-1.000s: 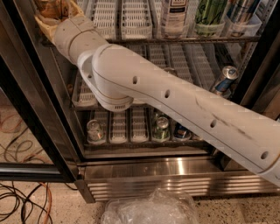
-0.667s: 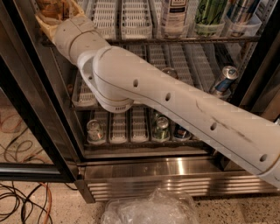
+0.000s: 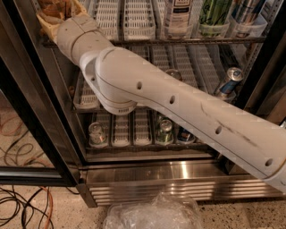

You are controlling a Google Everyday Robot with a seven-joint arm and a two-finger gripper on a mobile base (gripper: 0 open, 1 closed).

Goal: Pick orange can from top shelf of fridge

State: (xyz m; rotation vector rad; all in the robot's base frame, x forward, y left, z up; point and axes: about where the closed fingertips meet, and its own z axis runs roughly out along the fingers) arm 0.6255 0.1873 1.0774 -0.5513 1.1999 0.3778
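Observation:
The orange can point(image 3: 54, 8) shows as an orange-amber shape with dark markings at the top left corner, at the left end of the top shelf point(image 3: 187, 40) of the fridge point(image 3: 170, 176). My gripper point(image 3: 52, 18) is at the end of the white arm point(image 3: 147, 96), right at the can and mostly cut off by the picture's top edge. The arm reaches up and left across the open fridge. I cannot tell whether the can is held.
The top shelf also holds a pale bottle point(image 3: 178, 13), a green can point(image 3: 214, 12) and a silver can point(image 3: 246, 11). A blue-and-silver can point(image 3: 229, 80) leans on the middle rack. Several cans point(image 3: 164, 130) stand on the lowest rack. A black door frame point(image 3: 27, 116), cables point(image 3: 22, 205) and a plastic bag point(image 3: 152, 214) are below.

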